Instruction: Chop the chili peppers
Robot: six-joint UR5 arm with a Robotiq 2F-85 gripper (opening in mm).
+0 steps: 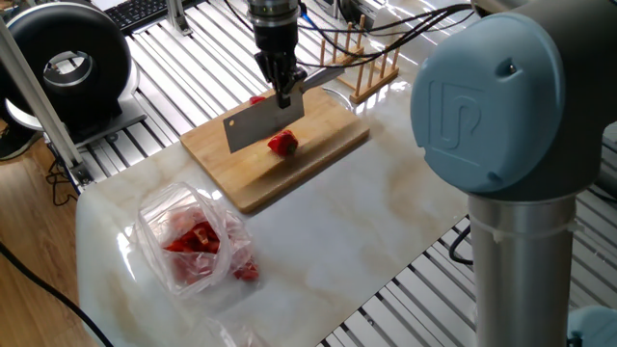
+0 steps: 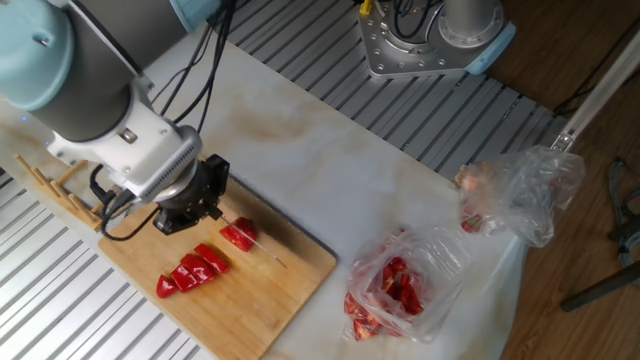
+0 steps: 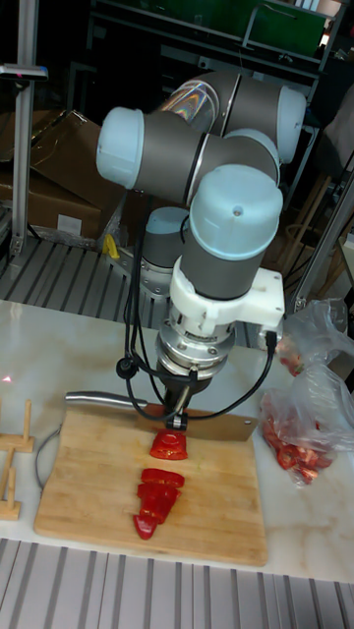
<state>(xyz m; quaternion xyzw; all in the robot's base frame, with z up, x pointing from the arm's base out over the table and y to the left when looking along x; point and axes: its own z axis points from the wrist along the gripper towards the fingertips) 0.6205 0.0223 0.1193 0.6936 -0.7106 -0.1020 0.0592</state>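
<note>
Red and glossy on the wooden cutting board [image 3: 206,526]: chili peppers [image 3: 169,445], one uncut chunk lying mid-board, with a short row of slices [image 3: 155,501] just nearer the camera in the tall view. In the other fixed view, same layout: chunk [image 2: 238,236] beside the blade edge, slices [image 2: 192,273] grouped toward the board's left end.

Directly above the chunk, a cleaver [image 1: 262,123], blade lifted clear of the board and apart from the chili, metal handle [image 3: 103,400] running out to the left in the tall view. Clamped on the cleaver's top edge, the gripper [image 1: 281,89], fingers closed tight around it, wrist pointing straight down.

Board resting on a pale marble-look tabletop [image 1: 366,222]. Beyond the board's far end, a small wooden rack [image 1: 362,60] of upright pegs. Off to the near side of the table, a see-through plastic bag [image 1: 193,241] with red pieces inside, well apart from the board; a second crumpled bag [image 2: 520,195] close to the table edge in the other fixed view. Slatted metal surface [image 1: 183,67] around the tabletop.
</note>
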